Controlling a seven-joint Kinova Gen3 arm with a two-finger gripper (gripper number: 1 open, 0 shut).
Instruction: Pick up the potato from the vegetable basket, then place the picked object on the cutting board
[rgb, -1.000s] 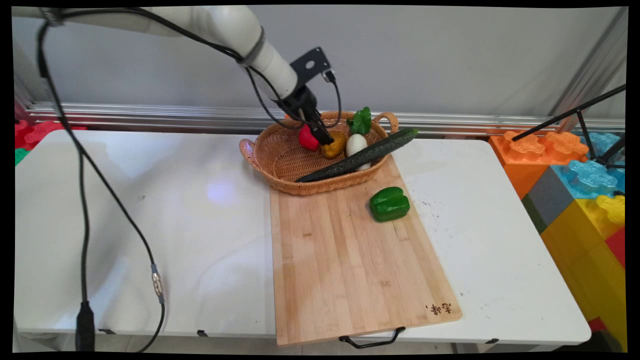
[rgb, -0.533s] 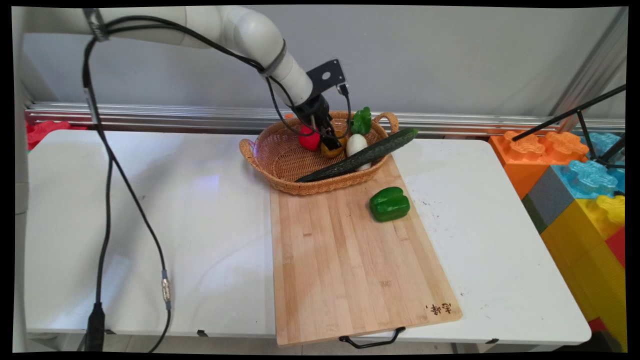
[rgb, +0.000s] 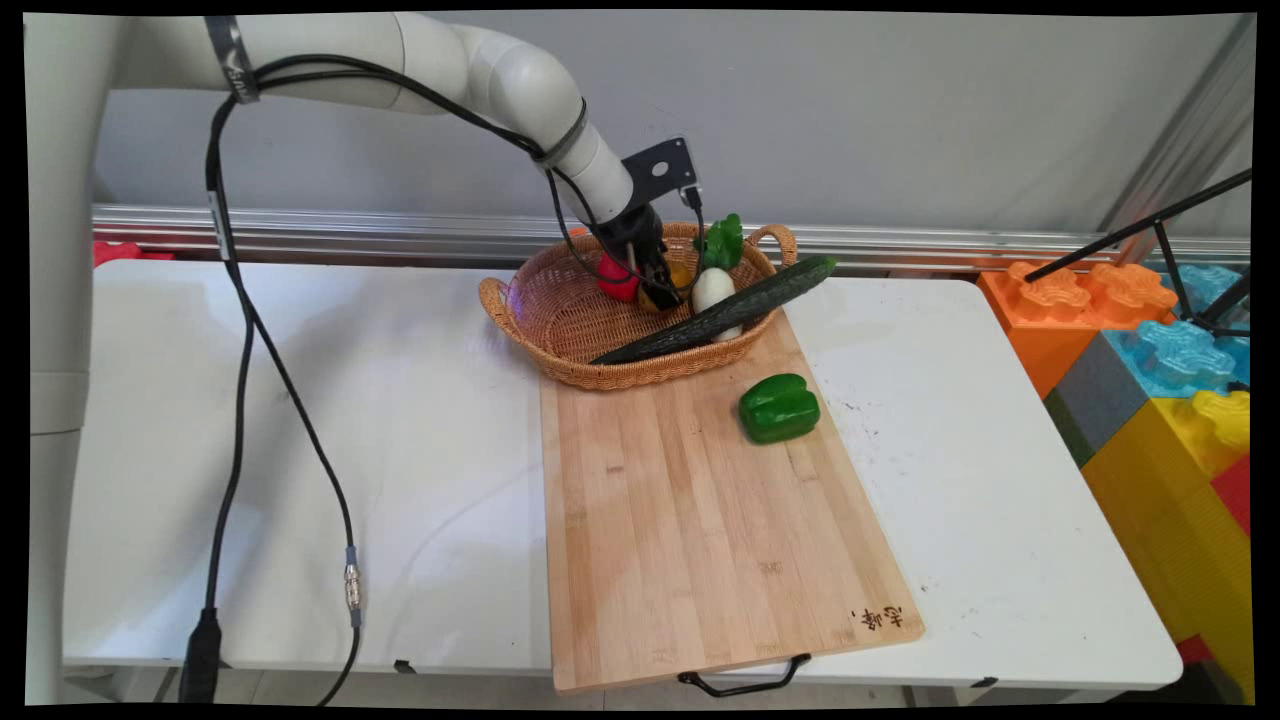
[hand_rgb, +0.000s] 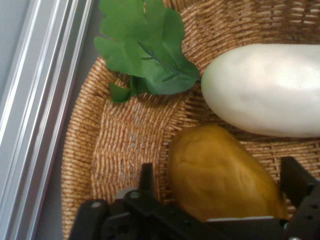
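The end effector (hand_rgb: 220, 187) is down inside the wicker basket (rgb: 560, 320), its fingers (hand_rgb: 146, 181) spread wide on either side of a yellow-brown potato (hand_rgb: 220, 175) without pressing it. A white radish (hand_rgb: 265, 90) with green leaves (hand_rgb: 145, 50) lies just beside the potato, and a red vegetable (rgb: 618, 285) sits on its other side

A wicker basket (rgb: 560, 320) sits at the far end of a wooden cutting board (rgb: 700, 520) on the white table (rgb: 400, 420). In it lie a red vegetable (rgb: 617, 283), a yellow-brown one (hand_rgb: 220, 175), a white radish (hand_rgb: 265, 90) with green leaves (hand_rgb: 145, 45), and a long cucumber (rgb: 720, 312) — its tip overhanging the rim. A green pepper (rgb: 779, 408) rests on the board. Coloured blocks (rgb: 1160, 370) stand to the right.
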